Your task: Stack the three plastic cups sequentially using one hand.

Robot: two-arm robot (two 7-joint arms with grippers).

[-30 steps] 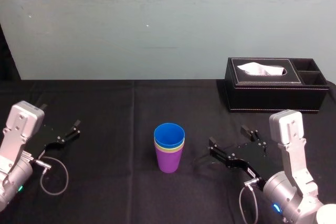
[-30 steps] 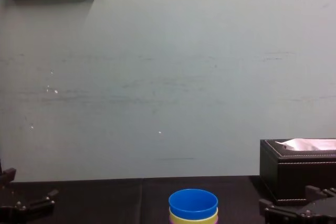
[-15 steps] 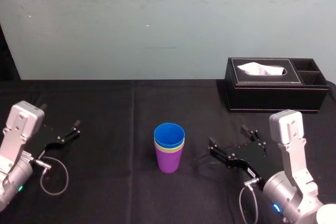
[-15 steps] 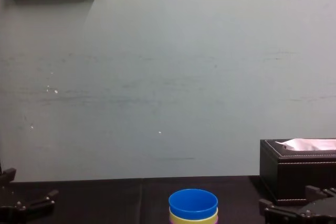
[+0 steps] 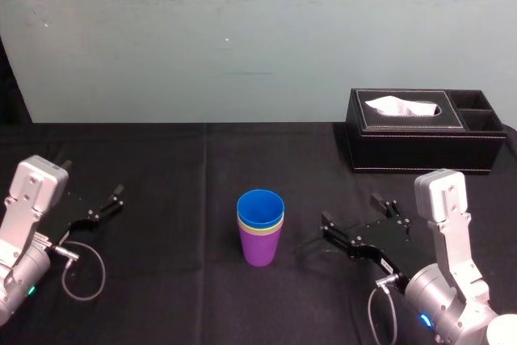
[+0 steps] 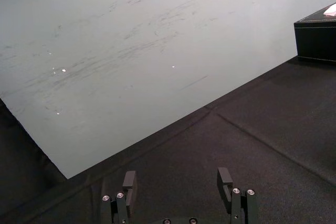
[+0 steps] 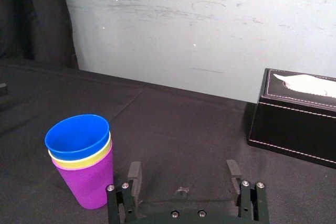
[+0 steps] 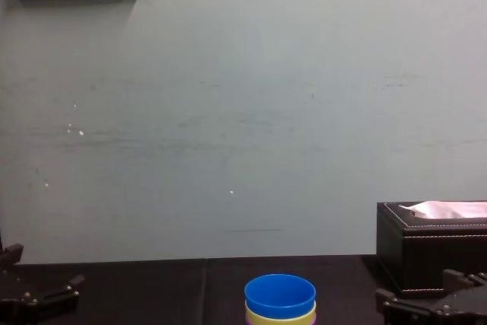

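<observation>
Centre frame, blue cup nests in green cup, in purple cup; my left hand and right hand flank them, wide, empty.

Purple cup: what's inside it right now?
The yellow-green cup is nested inside the purple cup, with the blue cup nested in that. Only their rims show; their lower bodies are hidden by the purple wall.
</observation>
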